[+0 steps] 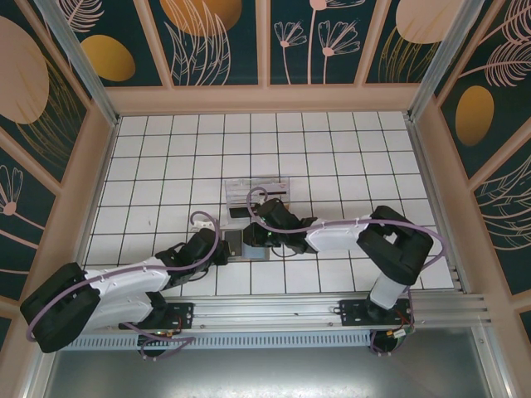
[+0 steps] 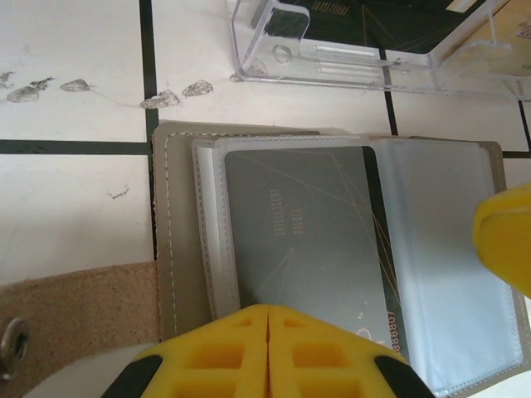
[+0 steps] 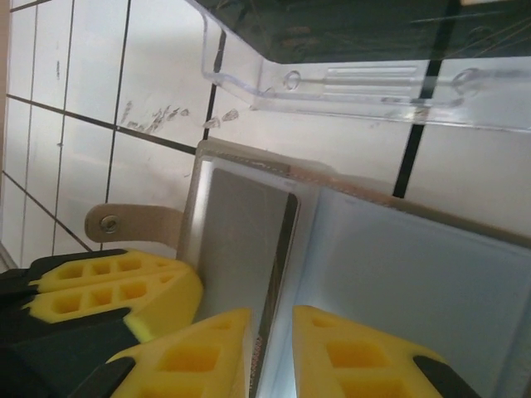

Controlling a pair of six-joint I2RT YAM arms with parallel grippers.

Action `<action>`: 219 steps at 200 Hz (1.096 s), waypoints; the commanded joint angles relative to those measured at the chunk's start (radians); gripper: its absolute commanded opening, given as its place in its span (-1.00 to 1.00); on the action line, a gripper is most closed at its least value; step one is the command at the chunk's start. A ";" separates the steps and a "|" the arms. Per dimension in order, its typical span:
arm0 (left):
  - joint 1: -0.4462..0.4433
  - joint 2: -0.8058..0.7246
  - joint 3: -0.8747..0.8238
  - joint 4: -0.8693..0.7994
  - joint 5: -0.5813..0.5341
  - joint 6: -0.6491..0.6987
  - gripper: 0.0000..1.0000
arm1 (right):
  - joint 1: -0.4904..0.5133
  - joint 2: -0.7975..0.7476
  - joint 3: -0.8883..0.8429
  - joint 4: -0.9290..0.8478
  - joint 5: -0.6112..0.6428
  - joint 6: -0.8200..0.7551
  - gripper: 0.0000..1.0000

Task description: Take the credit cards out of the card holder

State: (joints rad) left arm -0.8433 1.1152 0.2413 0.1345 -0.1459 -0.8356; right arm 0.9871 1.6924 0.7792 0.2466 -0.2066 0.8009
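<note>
job partly done, by the look of it: a dark card (image 2: 390, 16) lies in the clear tray (image 2: 332, 62) at the far side, while a grey card (image 2: 307, 224) sits in a sleeve of the open card holder (image 1: 246, 245). the holder lies flat on the bench (image 1: 166, 166) between the two arms, just in front of the tray. whether more cards hide in the other pockets cannot be told.

the left end effector (image 2: 267, 319) is closed, its yellow tips meeting at the holder's near edge; whether it pinches that edge or only presses on it cannot be told. the right end effector (image 3: 271, 327) stands narrow, its tips either side of the grey card's dark edge, and a firm hold cannot be confirmed.

the holder is soft, stitched grey material with frosted, flexible plastic sleeves (image 2: 448, 249) and a rough tan tab (image 2: 75, 307) bearing a metal snap. the cards are thin, stiff rectangles with rounded corners. the tray is hard, glossy moulded plastic. the bench is white tile with dark grout, smudged near the holder.
</note>
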 commanded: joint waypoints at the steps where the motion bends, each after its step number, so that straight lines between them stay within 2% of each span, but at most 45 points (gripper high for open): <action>1: 0.004 0.015 -0.017 0.027 -0.001 -0.014 -0.80 | -0.005 0.041 0.017 0.048 -0.054 0.040 -0.55; 154: 0.004 0.015 -0.037 0.054 0.029 -0.027 -0.89 | -0.008 0.126 0.042 0.058 -0.099 0.093 -0.56; 219: 0.005 0.001 -0.043 0.063 0.039 -0.023 -0.90 | -0.011 0.124 0.044 0.071 -0.106 0.093 -0.70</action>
State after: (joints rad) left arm -0.8433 1.1248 0.2169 0.1986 -0.1356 -0.8501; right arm 0.9810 1.7947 0.8017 0.2909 -0.2905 0.8822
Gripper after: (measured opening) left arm 0.070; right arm 0.150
